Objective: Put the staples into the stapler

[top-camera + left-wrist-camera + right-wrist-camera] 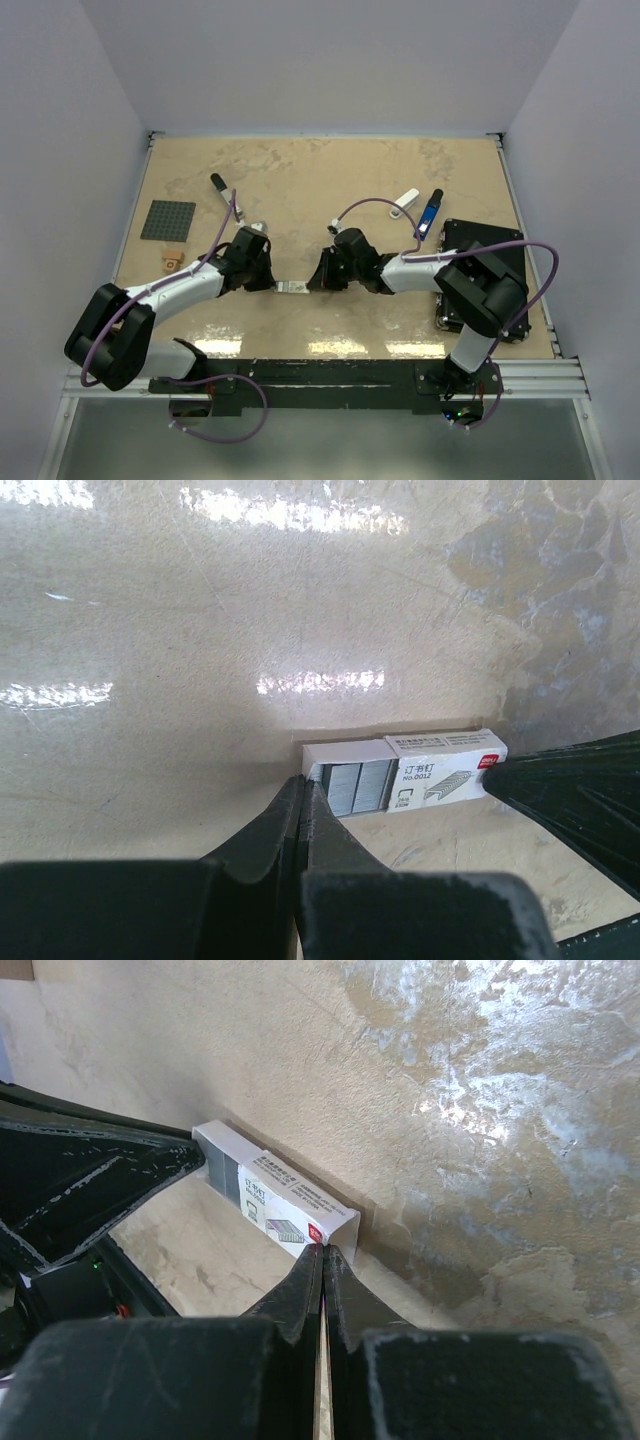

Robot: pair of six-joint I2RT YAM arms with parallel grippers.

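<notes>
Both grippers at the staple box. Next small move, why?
Probably ease the left gripper away from the right gripper, drawing the tray further out of the sleeve: both sit shut at opposite ends, and the staples are only partly exposed.

**Inspector A:** Overhead view is bright and evenly lit from above. White glare strips lie on the table [330,180] along its near edge. Shadows are soft.

**Inspector B:** Wrist views show more glare patches. The staples box [400,770] is sharp with legible print and a thin shadow behind it. The left gripper [303,786] and right gripper [322,1253] are blurred in the foreground.
</notes>
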